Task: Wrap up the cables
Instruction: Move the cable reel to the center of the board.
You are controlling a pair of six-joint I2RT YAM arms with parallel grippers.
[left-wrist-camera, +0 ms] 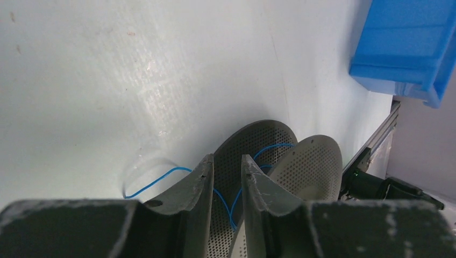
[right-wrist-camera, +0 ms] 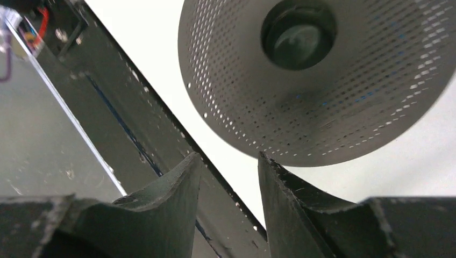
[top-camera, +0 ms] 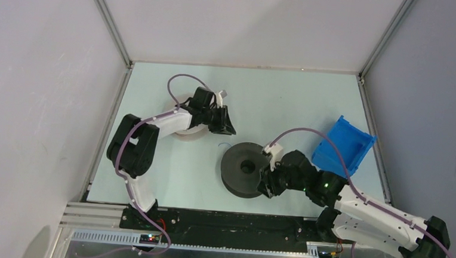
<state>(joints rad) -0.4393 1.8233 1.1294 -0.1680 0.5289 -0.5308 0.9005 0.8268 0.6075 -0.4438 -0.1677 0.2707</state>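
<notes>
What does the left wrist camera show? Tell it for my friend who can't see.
A thin blue cable curls across the white table and runs behind the dark fingers of the left end effector to a grey perforated spool. A blue bin sits at top right.

Blue bin [top-camera: 342, 150] right of dark grey spool [top-camera: 235, 172], white tabletop [top-camera: 287, 97]

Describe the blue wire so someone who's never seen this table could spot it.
Find the dark perforated spool in the middle of the table. A blue wire runs off it onto the table toward the left gripper. It is hair-thin and limp, unlike the thick lilac arm cables.
</notes>
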